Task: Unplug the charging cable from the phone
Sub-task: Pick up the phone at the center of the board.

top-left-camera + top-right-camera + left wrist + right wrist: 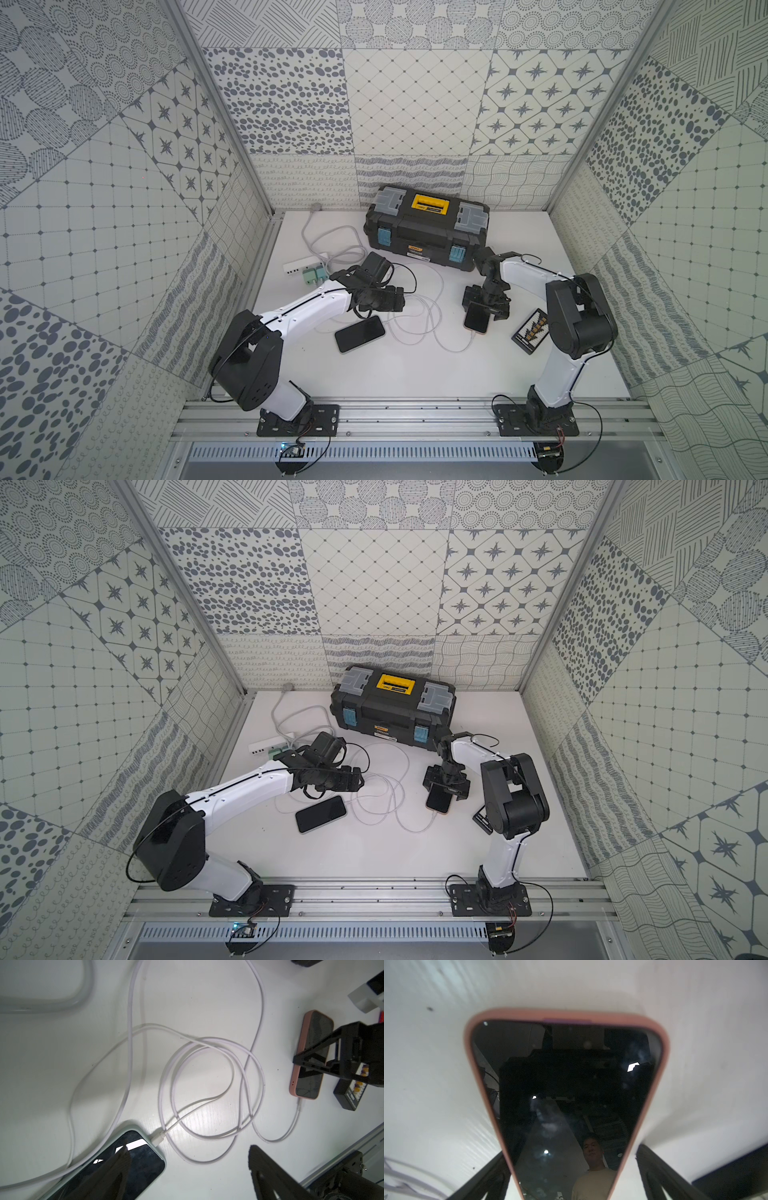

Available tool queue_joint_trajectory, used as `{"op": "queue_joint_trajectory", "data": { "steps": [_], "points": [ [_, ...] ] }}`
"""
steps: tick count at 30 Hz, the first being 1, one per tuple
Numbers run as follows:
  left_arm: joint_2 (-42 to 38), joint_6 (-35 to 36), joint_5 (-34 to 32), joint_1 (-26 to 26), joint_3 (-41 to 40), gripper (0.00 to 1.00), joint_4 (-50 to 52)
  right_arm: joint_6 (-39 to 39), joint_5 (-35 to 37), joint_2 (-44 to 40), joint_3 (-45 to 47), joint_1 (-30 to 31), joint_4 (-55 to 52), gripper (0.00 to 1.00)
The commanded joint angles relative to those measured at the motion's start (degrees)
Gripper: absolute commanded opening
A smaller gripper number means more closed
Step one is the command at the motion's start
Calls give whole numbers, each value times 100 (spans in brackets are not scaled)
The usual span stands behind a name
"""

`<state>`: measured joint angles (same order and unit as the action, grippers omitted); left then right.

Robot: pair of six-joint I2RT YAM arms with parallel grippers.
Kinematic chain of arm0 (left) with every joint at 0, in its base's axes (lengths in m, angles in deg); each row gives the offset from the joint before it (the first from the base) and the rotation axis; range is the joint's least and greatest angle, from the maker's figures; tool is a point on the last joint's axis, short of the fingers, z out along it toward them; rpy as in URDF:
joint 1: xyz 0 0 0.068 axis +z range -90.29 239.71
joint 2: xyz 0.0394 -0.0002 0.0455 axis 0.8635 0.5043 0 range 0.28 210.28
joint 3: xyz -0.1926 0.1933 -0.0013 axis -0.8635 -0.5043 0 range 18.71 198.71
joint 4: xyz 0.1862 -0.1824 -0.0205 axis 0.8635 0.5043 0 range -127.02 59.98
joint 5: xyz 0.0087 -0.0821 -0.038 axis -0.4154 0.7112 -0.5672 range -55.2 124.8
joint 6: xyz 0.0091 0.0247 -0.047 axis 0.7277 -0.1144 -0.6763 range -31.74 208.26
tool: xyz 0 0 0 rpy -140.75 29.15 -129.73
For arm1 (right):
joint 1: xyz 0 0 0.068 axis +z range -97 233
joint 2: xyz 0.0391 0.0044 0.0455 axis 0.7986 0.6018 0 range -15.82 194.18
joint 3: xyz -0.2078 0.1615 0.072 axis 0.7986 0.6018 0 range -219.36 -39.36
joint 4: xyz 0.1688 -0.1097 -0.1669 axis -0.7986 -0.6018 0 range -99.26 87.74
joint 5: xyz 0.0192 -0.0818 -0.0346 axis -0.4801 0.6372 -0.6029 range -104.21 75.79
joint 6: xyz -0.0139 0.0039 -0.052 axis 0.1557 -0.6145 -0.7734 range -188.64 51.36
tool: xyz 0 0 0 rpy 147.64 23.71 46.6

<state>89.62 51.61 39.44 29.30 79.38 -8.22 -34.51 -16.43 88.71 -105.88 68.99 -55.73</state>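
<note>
Two phones lie screen-up on the white table. A white charging cable plug (pixel 159 1138) sits in the end of the pale-green-cased phone (pixel 360 333) (pixel 141 1167). My left gripper (pixel 188 1148) (pixel 384 307) hovers open above that end, one finger over the screen and the other over bare table. The pink-cased phone (pixel 476 321) (pixel 566 1084) has a thin white cable (pixel 299 1105) plugged into its near end. My right gripper (pixel 571 1152) (pixel 485 311) is low and open, its fingers (pixel 488 1178) on either side of this phone.
Loose white cable loops (pixel 262 1076) cover the table between the phones. A black toolbox (pixel 426 232) stands at the back. A white power strip (pixel 299 264) with green adapters (pixel 313 274) lies back left. A small black box (pixel 532 332) lies right of the pink phone.
</note>
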Motion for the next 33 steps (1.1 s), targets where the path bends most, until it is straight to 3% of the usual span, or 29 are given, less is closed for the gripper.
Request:
{"op": "queue_joint_trajectory", "data": {
  "steps": [1,26,33],
  "points": [
    [73,-46,158,-24,112,91,-93,-86,-19,-98,45,-28,66,94],
    [-86,-159,136,-35,-104,89,-155,-136,-23,243,-289,-34,380,92],
    [-88,-176,118,-28,-128,89,-173,-126,-77,355,-238,-43,404,88]
  ]
}}
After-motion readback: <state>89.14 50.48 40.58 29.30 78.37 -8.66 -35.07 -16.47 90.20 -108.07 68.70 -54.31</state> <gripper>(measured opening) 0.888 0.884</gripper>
